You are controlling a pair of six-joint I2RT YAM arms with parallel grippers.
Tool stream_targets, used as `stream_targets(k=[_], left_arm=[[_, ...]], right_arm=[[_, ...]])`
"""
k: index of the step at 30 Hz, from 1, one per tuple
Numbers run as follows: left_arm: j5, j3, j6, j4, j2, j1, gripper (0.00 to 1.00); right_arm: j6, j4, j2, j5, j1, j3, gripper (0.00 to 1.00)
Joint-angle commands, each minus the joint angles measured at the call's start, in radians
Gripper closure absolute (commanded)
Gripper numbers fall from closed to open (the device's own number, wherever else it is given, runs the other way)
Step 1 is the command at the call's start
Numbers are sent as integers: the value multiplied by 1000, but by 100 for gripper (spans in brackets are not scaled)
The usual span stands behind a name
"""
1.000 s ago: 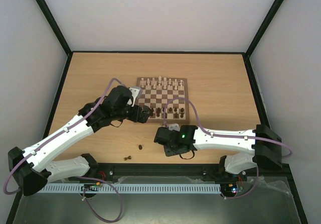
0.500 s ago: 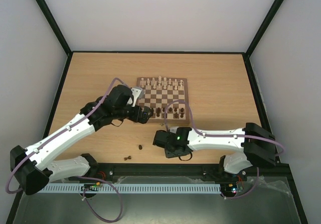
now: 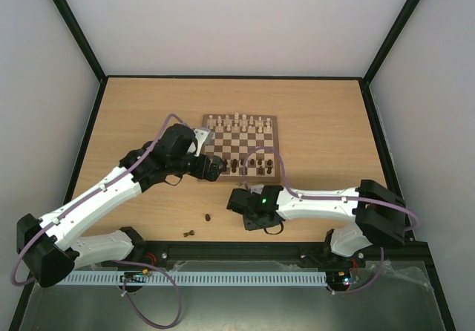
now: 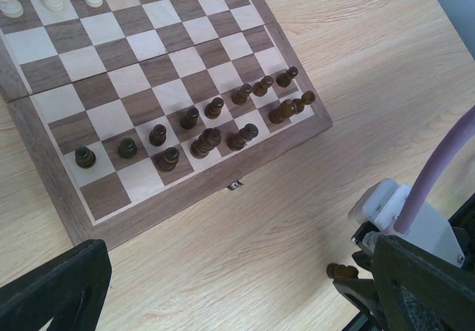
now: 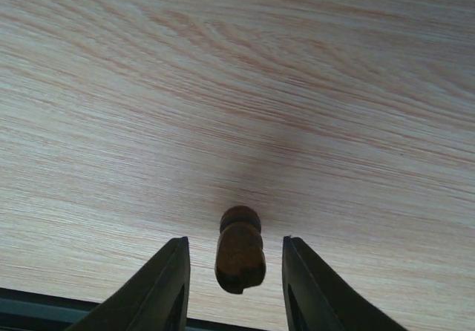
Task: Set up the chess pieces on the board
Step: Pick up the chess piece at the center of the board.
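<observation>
The board (image 3: 245, 142) lies mid-table, pale chess pieces (image 3: 237, 120) along its far rows and dark chess pieces (image 3: 254, 166) on its near rows. In the left wrist view the board (image 4: 111, 119) fills the upper left with the dark pieces (image 4: 200, 142) near its edge. My right gripper (image 5: 236, 286) is open, low over the table. A lying dark piece (image 5: 240, 249) sits between its fingers without touching them; it also shows in the left wrist view (image 4: 341, 271). My left gripper (image 4: 230, 301) is wide open and empty, above the table by the board's near left corner (image 3: 217, 169).
Two more dark pieces lie loose on the tabletop, one (image 3: 208, 217) left of my right gripper (image 3: 239, 200) and one (image 3: 189, 234) near the front rail. The right arm's wrist and purple cable (image 4: 438, 175) stand close to my left gripper.
My right arm has shifted its forearm to the left, with the gripper staying low near the board's front edge. My left arm has barely moved.
</observation>
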Motion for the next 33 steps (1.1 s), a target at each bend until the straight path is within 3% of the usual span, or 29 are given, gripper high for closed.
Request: stream_targets(k=[1,6,12,18,24,33], left_arm=[[10,-12,8,16,5,11,1],[11,-12,5,13,3,13,1],[11,-10,5,7,-2,18,1],[4,9,-5,-5,-31,37,1],[-15,38,-17,-34,-117,90,1],[-43,69,-34,-88,-215,142,1]], right_arm=[[-26,0,35,0,-6,-11,66],[-32,6,39,-13,-5,-15,70],[-34,-8,24,-14,-6,-16,84],[-77,-49,14,10,-7,57,84],[-215,-88,61,6,-58,224,84],[-494,-194,338,-34,-178,665,83]])
